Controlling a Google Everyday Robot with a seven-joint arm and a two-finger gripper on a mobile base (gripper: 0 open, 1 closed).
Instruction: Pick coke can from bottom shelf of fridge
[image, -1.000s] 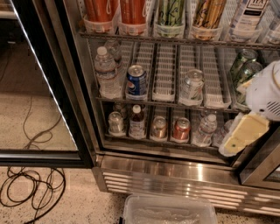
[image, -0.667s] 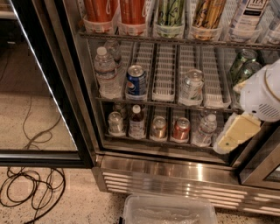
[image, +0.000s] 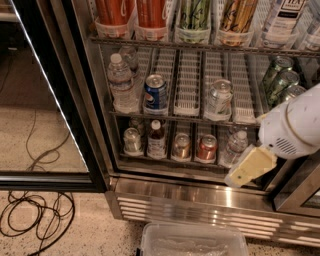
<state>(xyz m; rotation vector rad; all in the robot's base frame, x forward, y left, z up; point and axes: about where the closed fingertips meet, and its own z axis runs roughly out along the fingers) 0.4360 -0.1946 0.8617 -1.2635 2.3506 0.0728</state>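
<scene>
- The coke can (image: 207, 147) stands upright at the front of the bottom shelf (image: 170, 161) of the fridge (image: 200, 197), in its own white lane, roughly at 4 o'clock from the middle of the view.
- At its 9 o'clock, one lane over, is a copper-brown can (image: 181, 146). At its 3 o'clock is a small water bottle (image: 234, 147), close beside it (this neighbour lies between the can and the arm).
- The gripper (image: 247, 169) hangs at the can's 4 o'clock, outside the shelf front and over the steel sill, apart from the can. It holds nothing, and it is spread wide open.
- The white arm (image: 295, 125) rises from it toward 2 o'clock.
- Step in hand, as I judge it: the approach, with no grasp yet made.
- The next move calls for shifting toward 10 o'clock, lining up with the can's lane, then reaching in without nudging the water bottle.
- Farther out, a blue Pepsi can (image: 155, 92) sits on the rack above at 11 o'clock, and the glass door (image: 45, 125) is swung wide at 9 o'clock.
</scene>
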